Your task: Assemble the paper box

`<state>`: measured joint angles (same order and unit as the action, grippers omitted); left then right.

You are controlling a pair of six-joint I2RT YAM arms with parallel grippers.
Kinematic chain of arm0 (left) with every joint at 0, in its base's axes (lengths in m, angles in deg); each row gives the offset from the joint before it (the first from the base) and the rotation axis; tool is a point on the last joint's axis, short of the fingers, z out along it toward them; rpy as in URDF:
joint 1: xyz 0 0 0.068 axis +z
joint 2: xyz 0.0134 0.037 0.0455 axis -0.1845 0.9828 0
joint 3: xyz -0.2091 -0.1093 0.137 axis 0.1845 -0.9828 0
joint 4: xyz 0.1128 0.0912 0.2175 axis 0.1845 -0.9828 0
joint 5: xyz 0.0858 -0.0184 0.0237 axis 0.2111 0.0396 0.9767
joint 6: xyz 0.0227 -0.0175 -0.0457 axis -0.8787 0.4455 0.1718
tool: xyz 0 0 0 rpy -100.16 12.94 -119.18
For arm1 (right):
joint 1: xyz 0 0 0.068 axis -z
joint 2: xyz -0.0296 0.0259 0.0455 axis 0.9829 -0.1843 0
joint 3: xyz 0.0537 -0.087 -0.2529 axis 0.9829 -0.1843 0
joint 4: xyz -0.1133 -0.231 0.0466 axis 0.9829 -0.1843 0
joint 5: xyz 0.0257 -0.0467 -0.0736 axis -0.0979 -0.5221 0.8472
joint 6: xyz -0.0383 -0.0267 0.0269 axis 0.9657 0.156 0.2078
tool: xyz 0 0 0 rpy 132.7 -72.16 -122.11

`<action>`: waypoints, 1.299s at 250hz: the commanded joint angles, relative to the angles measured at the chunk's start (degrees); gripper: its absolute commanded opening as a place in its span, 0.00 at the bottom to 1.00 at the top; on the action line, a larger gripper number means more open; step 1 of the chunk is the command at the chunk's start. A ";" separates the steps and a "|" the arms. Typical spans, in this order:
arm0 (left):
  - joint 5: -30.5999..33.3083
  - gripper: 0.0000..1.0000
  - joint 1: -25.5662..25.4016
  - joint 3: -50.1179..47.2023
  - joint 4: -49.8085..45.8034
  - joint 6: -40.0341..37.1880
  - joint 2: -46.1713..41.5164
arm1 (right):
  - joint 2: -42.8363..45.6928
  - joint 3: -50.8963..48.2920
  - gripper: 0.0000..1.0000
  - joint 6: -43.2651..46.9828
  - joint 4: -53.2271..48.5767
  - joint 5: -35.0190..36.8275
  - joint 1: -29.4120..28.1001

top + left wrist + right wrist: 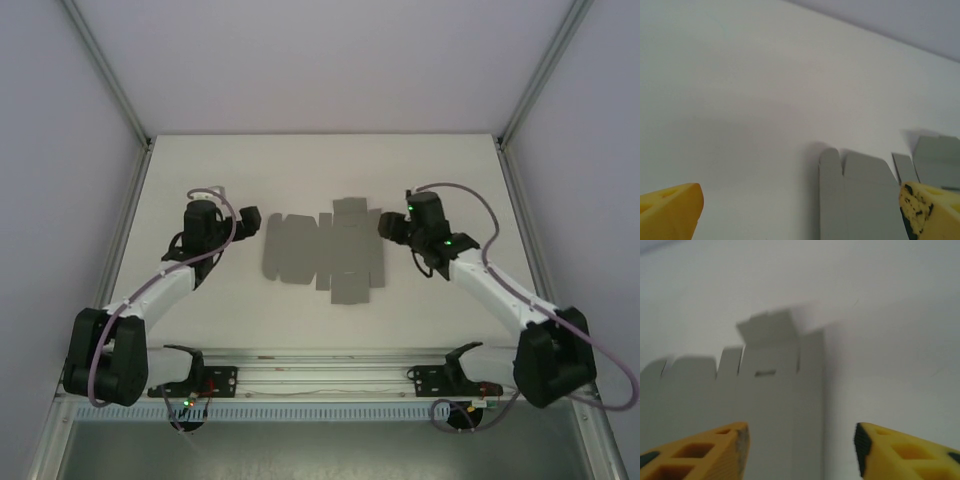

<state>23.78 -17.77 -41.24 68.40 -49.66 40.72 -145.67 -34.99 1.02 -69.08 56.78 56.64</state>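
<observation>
Flat grey die-cut paper box (325, 250) lying unfolded mid-frame on white desk (300, 170) in top view. Left fingers (250, 220) just beside sheet's left edge, spread wide, holding nothing. Right fingers (385, 224) at sheet's right edge, parted, nothing pinched; contact with card impossible to tell. In left wrist view, sheet cut off at bottom, lower-right part hidden behind yellow fingertip (930, 210). Right wrist view blurred: flaps and small slot barely legible, sheet's lower part cut off at frame bottom.
</observation>
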 commanded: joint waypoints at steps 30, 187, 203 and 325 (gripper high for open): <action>-9.86 1.00 -0.22 2.61 -2.16 1.84 6.75 | -10.31 0.78 0.40 -5.44 0.29 -7.03 -0.10; -28.29 1.00 -1.33 5.28 9.41 5.51 22.95 | -25.07 2.17 0.22 -8.24 4.21 -2.90 -0.08; -29.59 0.98 -1.98 5.36 11.23 6.51 23.91 | -25.04 1.71 0.21 -8.42 4.66 -2.83 -0.06; -29.20 0.12 -3.41 9.31 13.85 9.43 24.60 | -20.82 0.22 0.32 -7.77 5.49 -1.18 0.24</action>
<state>-6.51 -21.03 -32.86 80.38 -40.09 68.91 -169.54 -33.61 -6.85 -62.07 53.48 56.55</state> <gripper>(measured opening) 0.208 0.275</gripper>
